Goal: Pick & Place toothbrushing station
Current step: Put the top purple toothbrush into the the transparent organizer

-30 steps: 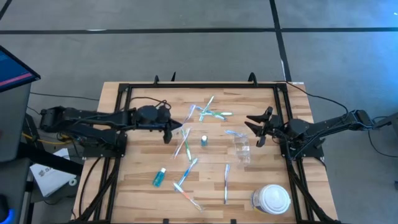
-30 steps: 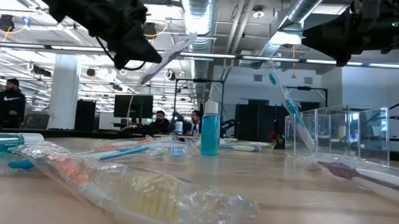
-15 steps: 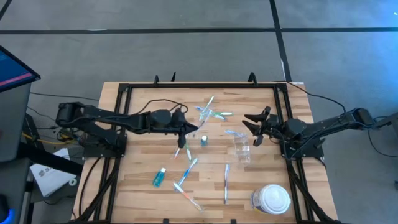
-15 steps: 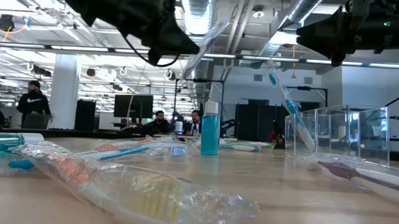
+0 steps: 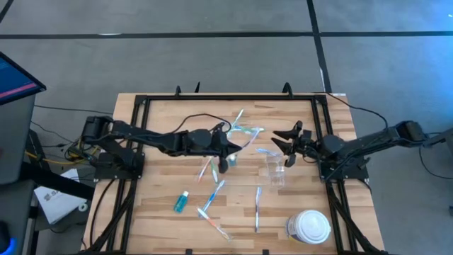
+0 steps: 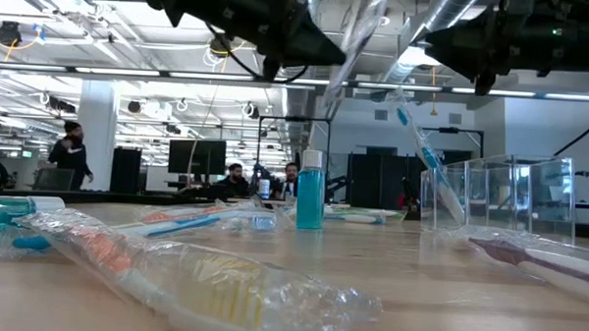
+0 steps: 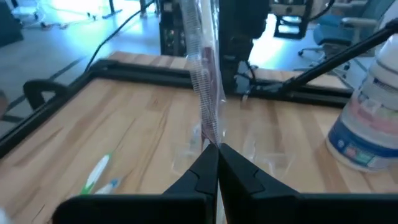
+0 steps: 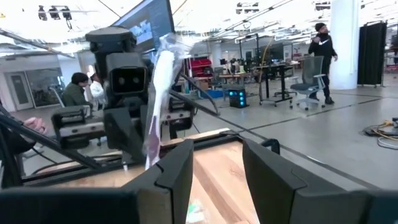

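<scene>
My left gripper hangs over the middle of the table, shut on a toothbrush in a clear wrapper, which also shows in the low view. My right gripper stands open at the right side, above and just beyond the small clear cup, with nothing between its fingers. A blue toothbrush leans out of the cup. Other wrapped toothbrushes lie flat on the wood. One teal tube stands upright; another lies flat. My left gripper pinches the wrapped toothbrush by one end between its two fingertips. The fingers reach nearly level from the table's left side. The toothbrush sticks up and onward past the fingertips, slanted, lifted clear of the table.
A large white round lidded container stands at the near right corner. A black frame runs around the wooden top. People show in the room beyond the table.
My left gripper has carried the wrapped toothbrush toward the table's right edge, from the left part to the middle and nearer the cup, rolling somewhat on the way; it stays shut. The toothbrush stays clear of the table. My right gripper has edged slightly toward the middle.
</scene>
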